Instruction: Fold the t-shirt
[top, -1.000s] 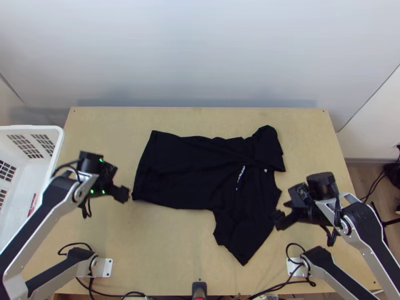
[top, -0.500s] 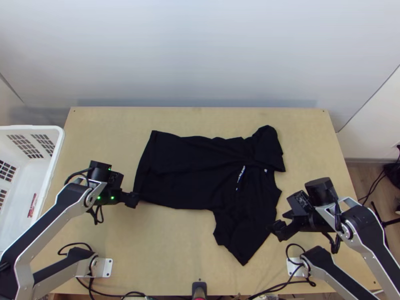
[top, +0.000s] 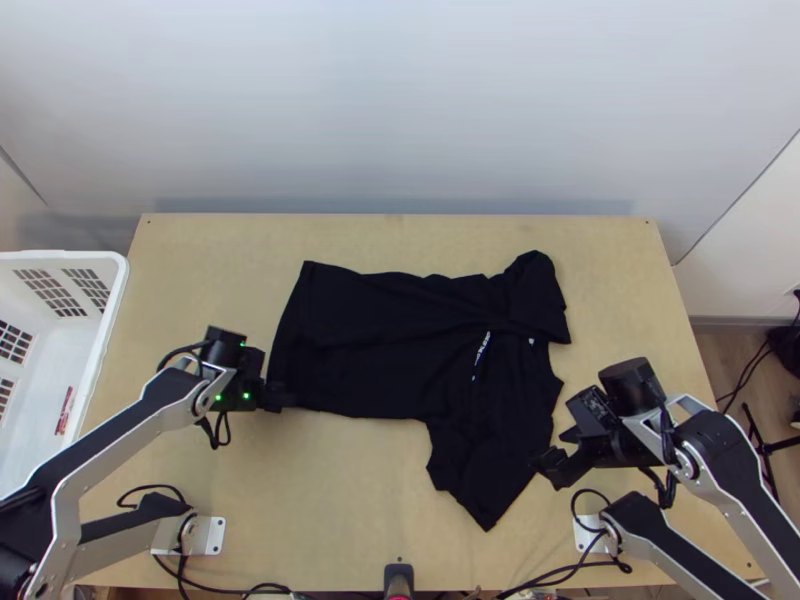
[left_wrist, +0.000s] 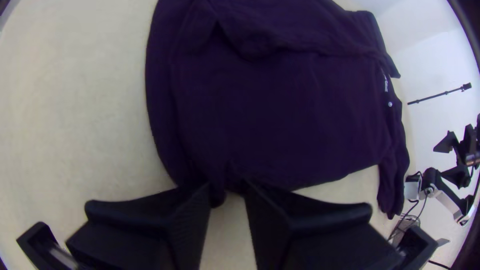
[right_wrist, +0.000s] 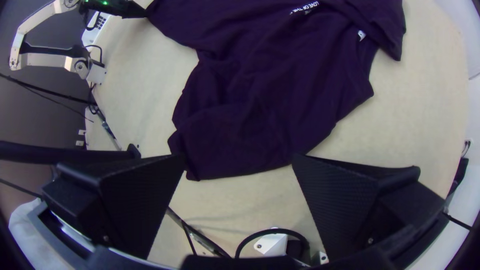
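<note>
Pale wall (top: 400, 110) rises behind a light wooden table (top: 345, 510), where a black t-shirt (top: 390, 350) lies across the middle. The hem (top: 283, 345) is toward the left side of the table and the neckline (top: 556, 375) toward the right. The far side of the shirt is folded inward over the front, its sleeve (top: 538, 295) lying with it, while the near sleeve (top: 490, 490) is spread toward the table's near edge. White lettering (top: 481, 357) shows on the chest beside the edge of the fold. At the near corner of the hem is the left gripper (top: 284, 399), its two fingers a narrow gap apart with a little dark fabric bunched between their tips; how firmly they press on it, I cannot tell. The right gripper (top: 553, 449) is wide open beside the near sleeve, with no cloth clamped in it; whether a fingertip touches the sleeve, I cannot tell. A white plastic basket (top: 119, 290) with slotted walls stands at the table's left edge. Black cables (top: 560, 570) run along the near edge, and metal mounting plates (top: 212, 536) sit at the arms' bases.
</note>
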